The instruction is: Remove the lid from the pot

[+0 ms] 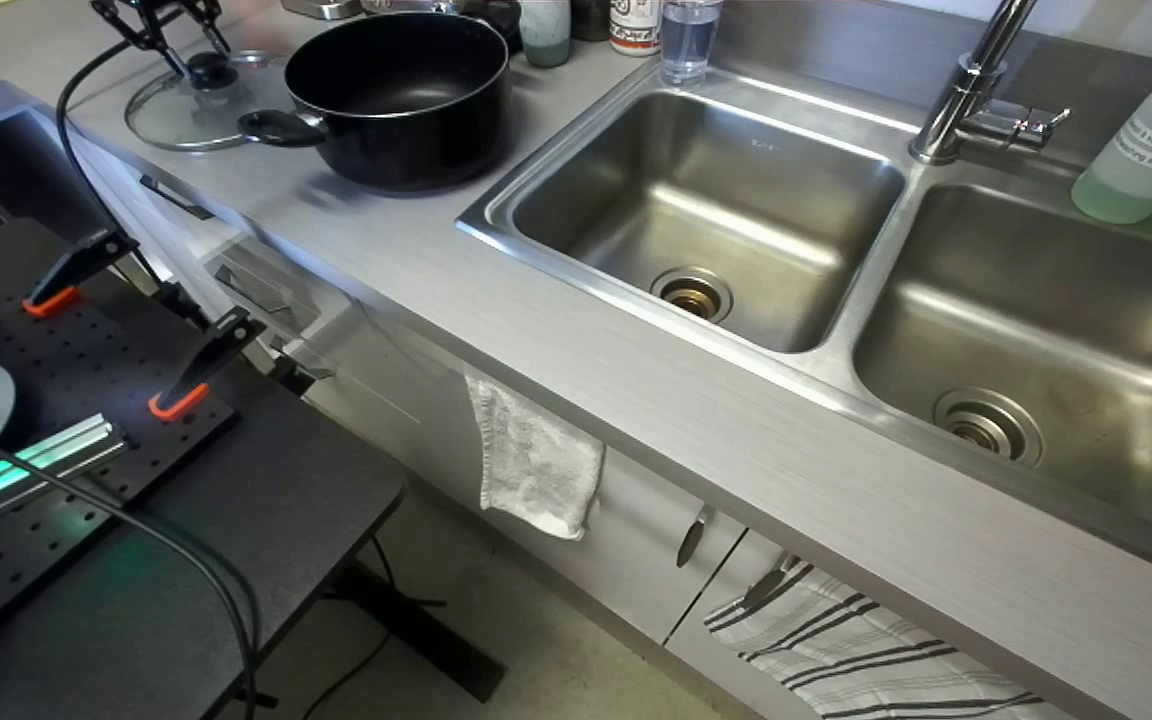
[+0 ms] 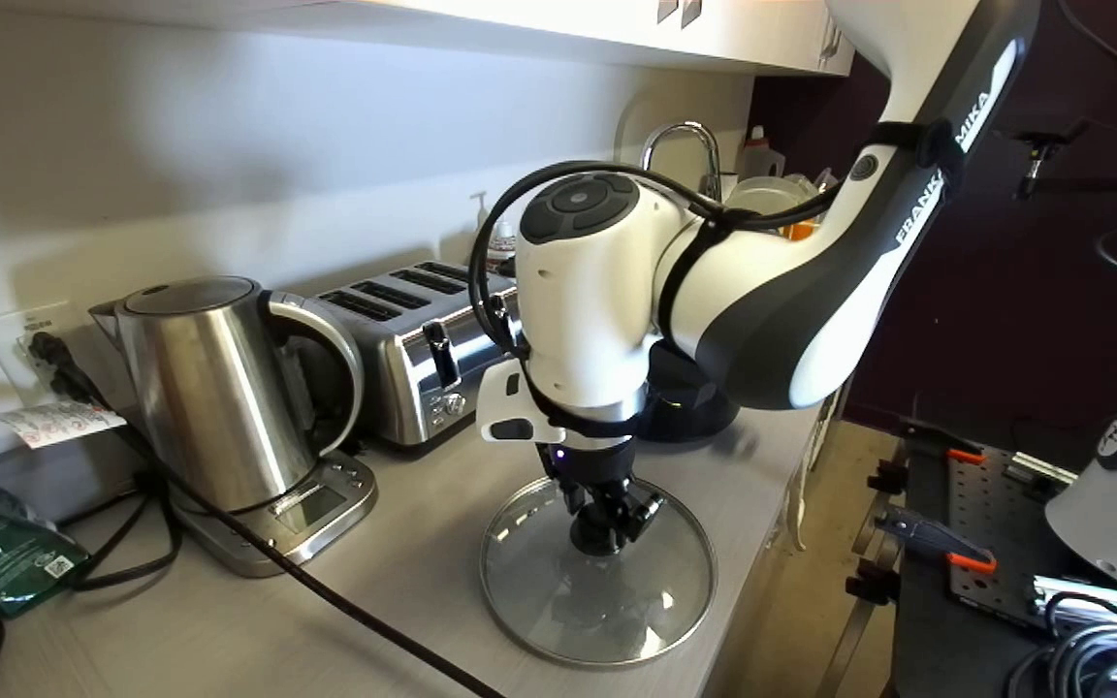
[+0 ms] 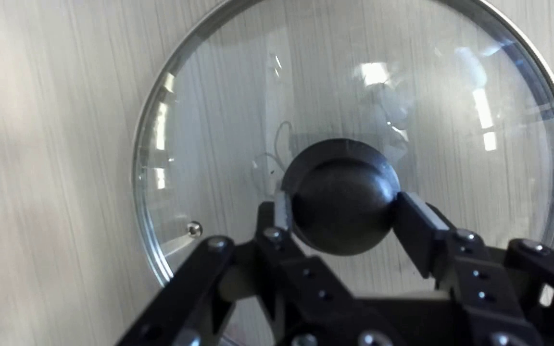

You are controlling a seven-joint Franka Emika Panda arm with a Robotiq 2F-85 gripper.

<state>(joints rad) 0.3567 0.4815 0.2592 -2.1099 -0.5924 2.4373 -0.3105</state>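
- claw (image 1: 201, 58): top cropped, in an exterior view
- pot (image 2: 692, 412): partly hidden behind arm (image 2: 586, 301), in an exterior view
- lid (image 3: 344, 120): rim cropped up top, wrist view

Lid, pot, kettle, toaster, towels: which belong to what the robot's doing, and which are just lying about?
Part of the job:
black pot, uncovered
glass lid, off the pot
hand, at the lid's knob

Just lying about:
kettle
toaster
white towel, hanging
striped towel, hanging
soap bottle
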